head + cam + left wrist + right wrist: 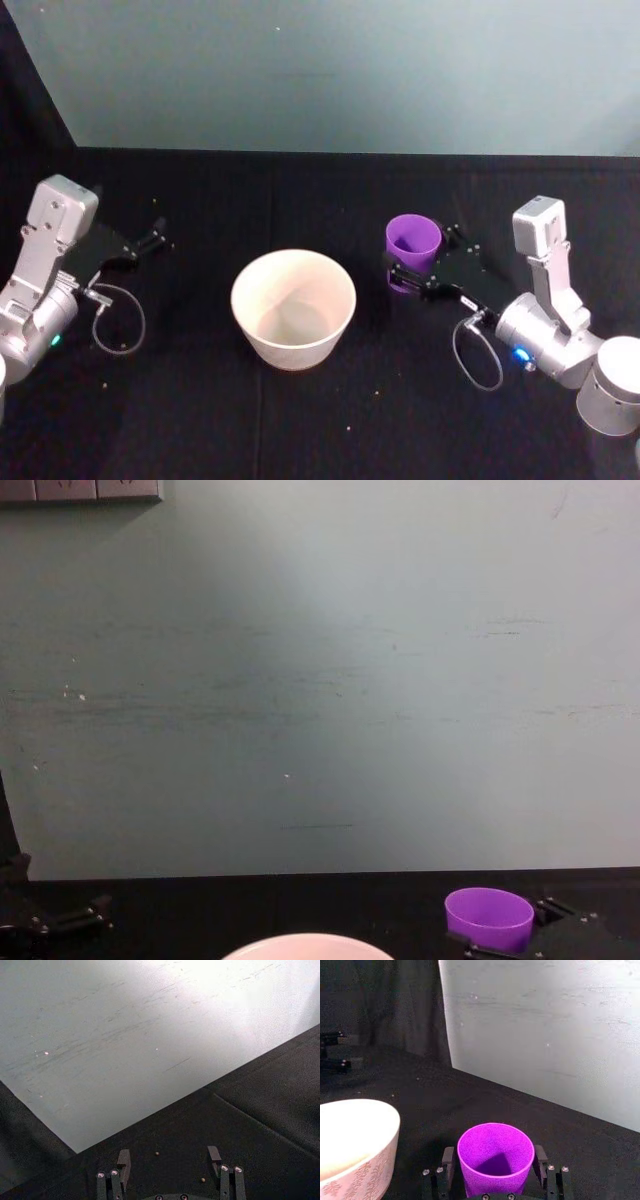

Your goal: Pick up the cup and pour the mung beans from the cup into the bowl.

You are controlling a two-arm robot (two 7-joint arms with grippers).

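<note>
Straddling the cup (495,1147), the right gripper (494,1160) has its fingers (449,1159) spread wide, one on each side of the purple wall and close against it. No squeeze shows, and I cannot tell whether the pads actually touch. The cup stands upright on the black table (300,430), on the robot's right. Its inside reads bare purple down to the base.

By my judgement it will handle as a very light thing. Smooth plastic is slippery, and a thin wall may flex if pinched hard. The taper helps: a hold at mid-wall or a little higher lets the wider rim wedge above the fingers, so a moderate grip should do. With no handle, opposite sides of the wall are the only sensible place to take it.

The bowl (294,307) sits near the cup, on its left. It is wide-mouthed and stable-looking, a forgiving target, though I cannot make out what, if anything, lies in its bottom. A few loose grains (375,393) dot the table. The left gripper (155,238) is parked far left, fingers apart and holding nothing.
</note>
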